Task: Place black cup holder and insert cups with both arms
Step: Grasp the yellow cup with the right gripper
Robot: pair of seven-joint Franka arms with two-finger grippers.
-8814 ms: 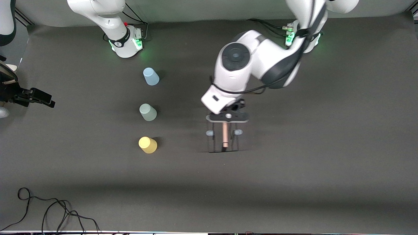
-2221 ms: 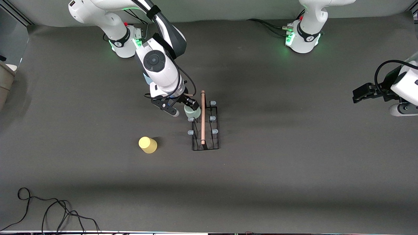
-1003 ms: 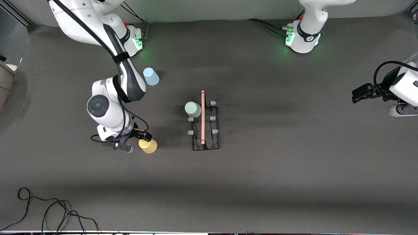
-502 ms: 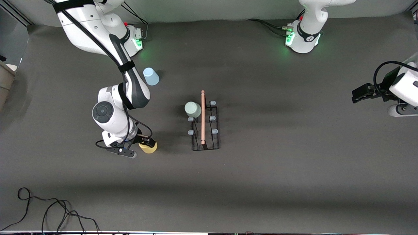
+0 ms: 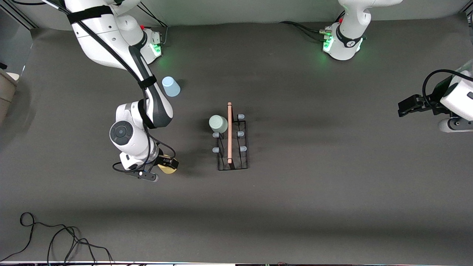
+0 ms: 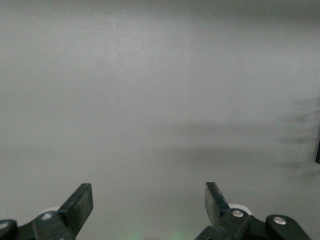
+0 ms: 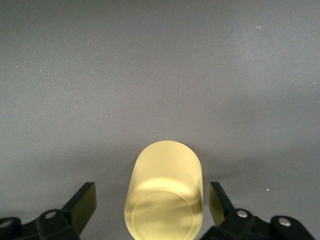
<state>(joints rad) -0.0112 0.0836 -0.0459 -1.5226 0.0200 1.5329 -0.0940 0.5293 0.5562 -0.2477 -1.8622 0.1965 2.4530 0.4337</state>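
Note:
The black cup holder [image 5: 232,142] stands mid-table, its wooden rod handle [image 5: 229,133] along the top. The pale green cup [image 5: 218,124] sits upside down on one of its pegs, at the end nearer the bases. The yellow cup [image 5: 169,169] stands upside down on the table toward the right arm's end. My right gripper [image 5: 162,169] is open around it, a finger on either side; the right wrist view shows the yellow cup [image 7: 164,192] between the fingers. The light blue cup [image 5: 170,86] stands near the right arm's base. My left gripper [image 5: 406,106] is open and empty, waiting at the left arm's end of the table.
A black cable [image 5: 55,240] lies coiled at the table's edge nearest the front camera, toward the right arm's end. Several blue-tipped pegs [image 5: 241,133] on the holder carry no cup.
The right arm left the green cup on the holder, swung to the yellow cup and has come down over it with its fingers on either side. The left arm has risen and opened its gripper.

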